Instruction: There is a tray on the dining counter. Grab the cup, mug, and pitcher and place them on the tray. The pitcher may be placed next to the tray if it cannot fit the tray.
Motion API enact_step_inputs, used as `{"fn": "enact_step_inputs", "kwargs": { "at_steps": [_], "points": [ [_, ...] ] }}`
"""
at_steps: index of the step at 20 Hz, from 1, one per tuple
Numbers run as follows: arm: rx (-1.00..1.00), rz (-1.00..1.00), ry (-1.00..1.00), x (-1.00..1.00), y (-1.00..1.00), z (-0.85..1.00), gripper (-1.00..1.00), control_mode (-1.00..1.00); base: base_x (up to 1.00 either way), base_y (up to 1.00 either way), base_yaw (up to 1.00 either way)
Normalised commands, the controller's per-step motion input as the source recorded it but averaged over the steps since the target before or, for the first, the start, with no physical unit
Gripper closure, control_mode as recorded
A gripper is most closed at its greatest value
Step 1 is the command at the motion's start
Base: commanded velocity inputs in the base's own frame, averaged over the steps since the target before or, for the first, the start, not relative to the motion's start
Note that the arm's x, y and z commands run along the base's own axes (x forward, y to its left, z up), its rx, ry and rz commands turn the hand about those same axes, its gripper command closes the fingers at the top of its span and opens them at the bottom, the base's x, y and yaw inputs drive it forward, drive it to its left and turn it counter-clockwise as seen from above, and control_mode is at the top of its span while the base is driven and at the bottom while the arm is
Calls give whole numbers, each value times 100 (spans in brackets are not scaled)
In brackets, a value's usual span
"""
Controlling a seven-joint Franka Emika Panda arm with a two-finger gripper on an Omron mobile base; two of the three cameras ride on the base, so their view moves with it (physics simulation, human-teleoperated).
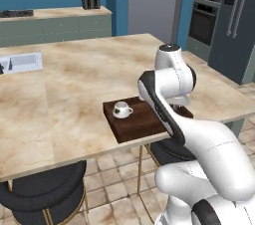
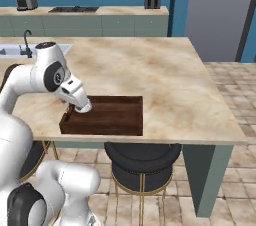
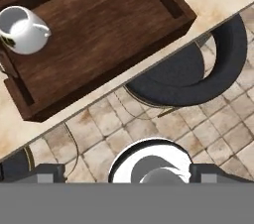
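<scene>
The dark brown tray point(image 1: 137, 122) point(image 2: 115, 113) point(image 3: 99, 29) lies at the near edge of the beige dining counter point(image 1: 74, 84) point(image 2: 150, 70). The white mug point(image 1: 121, 110) point(image 3: 22, 29) stands upright in one end of the tray, its handle pointing sideways. My gripper point(image 3: 128, 174) hangs above the counter's near edge and looks down on the tray and the floor. Its fingertips point(image 3: 47, 173) stand wide apart with nothing between them, so it is open. In the base views my own arm links cover the hand. The cup and the pitcher are out of view.
Black round stools point(image 1: 45, 189) point(image 2: 142, 157) point(image 3: 188, 69) stand under the counter's near edge on a tiled floor. A steel sink point(image 1: 20, 62) sits at the counter's far left. Ovens and a fridge point(image 1: 234, 20) line the right wall.
</scene>
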Motion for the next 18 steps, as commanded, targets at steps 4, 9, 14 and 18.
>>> {"fn": "enact_step_inputs", "kwargs": {
  "at_steps": [4,9,14,18],
  "points": [
    [0,-26,1,-93,-6,18,-100,-100,0,0,0],
    [2,-3,1,-87,-8,10,-100,-100,0,0,0],
    [1,6,7,-37,-4,1,-100,-100,0,0,0],
    [1,0,0,-31,-5,1,-100,-100,0,0,0]
  ]
}}
